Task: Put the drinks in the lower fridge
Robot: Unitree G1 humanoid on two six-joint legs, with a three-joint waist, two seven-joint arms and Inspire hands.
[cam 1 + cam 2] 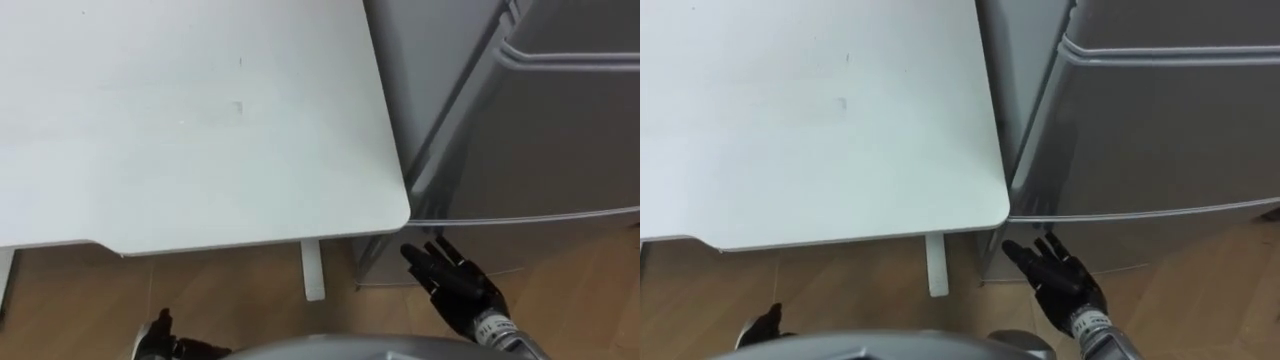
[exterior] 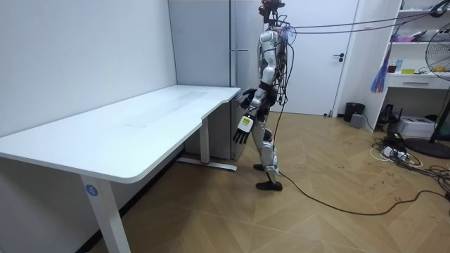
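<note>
Nearest, at the lower left of the eye views, the left robot hand [image 1: 158, 335] is seen low beside the body, above the wooden floor [image 1: 230, 290]. In the room view it is seen hanging at the side, fingers straight and relaxed, with nothing held. Two hands are counted in all. One white desk [image 1: 200, 120] is counted, and its rounded corner lies just beside the one grey fridge [image 1: 540, 130]. Below that corner the right robot hand [image 1: 455, 282] is held forward with its fingers spread and straight, and it is empty. Its fingertips are pointed at the lower front of the fridge, and whether contact is made cannot be told. The fridge stands to the right of the desk with its doors closed. In the room view the robot is shown standing upright at the desk's end before the fridge, and a white door [image 2: 330, 56] is seen further to the room view's right.
</note>
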